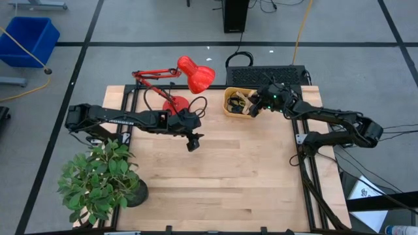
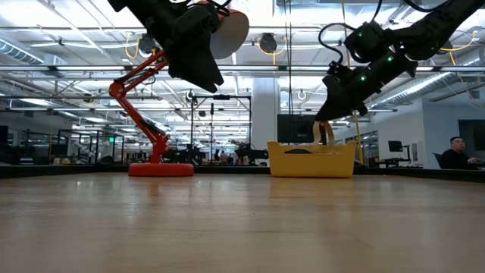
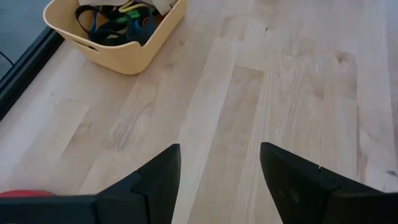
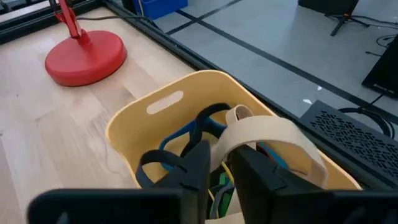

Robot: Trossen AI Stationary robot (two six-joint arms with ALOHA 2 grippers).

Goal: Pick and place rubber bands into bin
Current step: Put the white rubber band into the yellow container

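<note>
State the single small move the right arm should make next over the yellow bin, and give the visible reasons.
Probably open the fingers wider to drop the band. The right gripper hangs above the bin, a tan rubber band draped on its nearly closed fingers over the bands already inside. The left gripper waits open over bare table.

A robotics lab inside a large open-plan industrial office is shown. Exposed ceiling ducts (image 2: 68,57), strip lights and glass-walled bays are seen beyond the wooden workbench (image 1: 222,176). Taped lines (image 1: 196,44) are marked on the grey floor (a blue bin (image 1: 29,39) at ten o'clock). A seated person (image 2: 457,152) is glimpsed at three o'clock.
</note>
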